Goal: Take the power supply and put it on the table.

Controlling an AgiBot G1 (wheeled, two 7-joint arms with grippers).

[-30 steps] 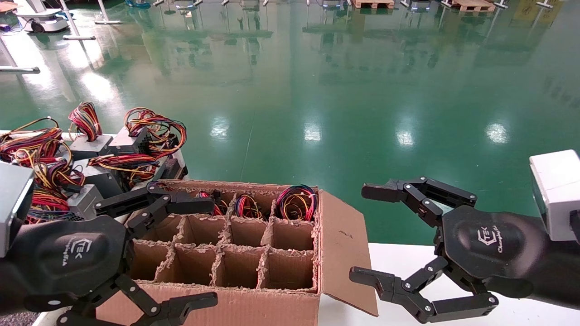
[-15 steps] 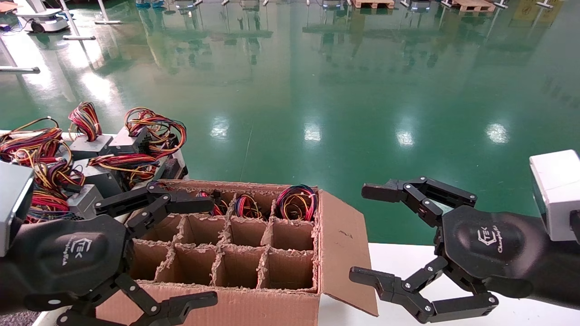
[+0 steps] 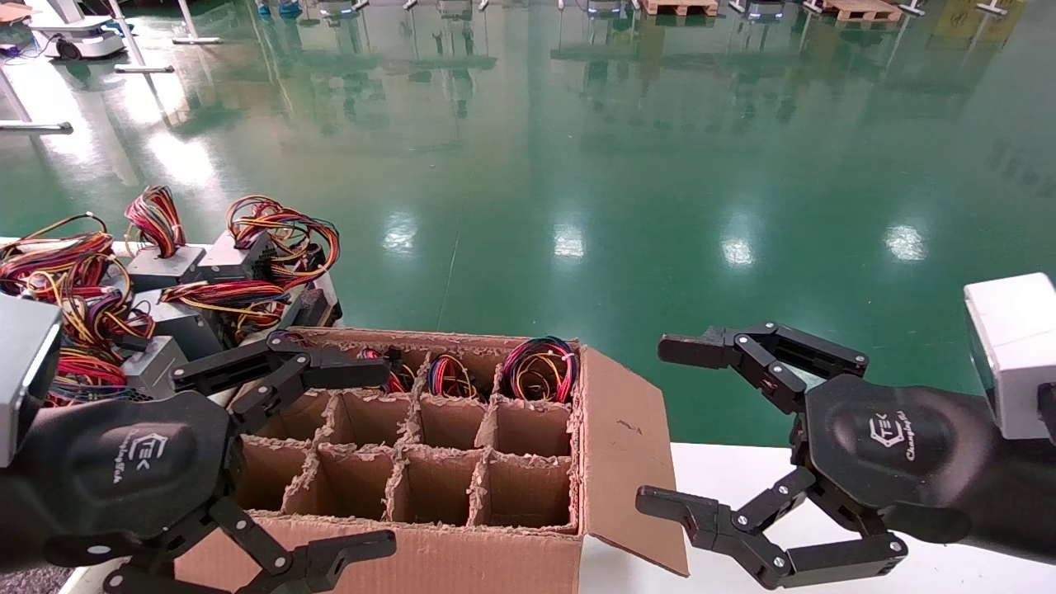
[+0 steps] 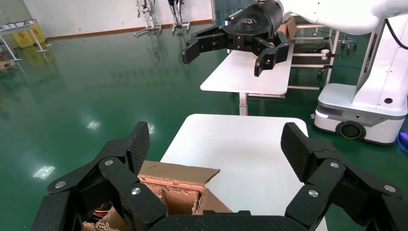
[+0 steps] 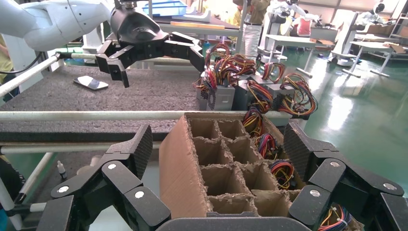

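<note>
A glossy green workshop floor stretches behind the work, with a smooth white tabletop (image 3: 726, 470) under the divided cardboard box (image 3: 429, 478). Four far compartments of that box hold power supplies, showing only as wire loops; the rightmost power supply (image 3: 540, 369) sits in the far right corner cell, its metal body hidden below the dividers. More units lie heaped on the grey felt bench (image 5: 72, 96) to the robot's left, behind a pale rail (image 5: 86, 115).

The left claw (image 3: 326, 458) hangs spread wide over the box's left near side, pinching nothing. The right claw (image 3: 672, 429) hovers, also spread and empty, just beside the box's open flap, over the white top.

The unit is likely a stiff, fairly heavy metal box with smooth sides. The wire bundle is soft and springy and would probably slip or sag if grabbed alone. A firm hold across the casing looks better, though the cell walls leave little room, so the wires may be the only reachable handle at first.
</note>
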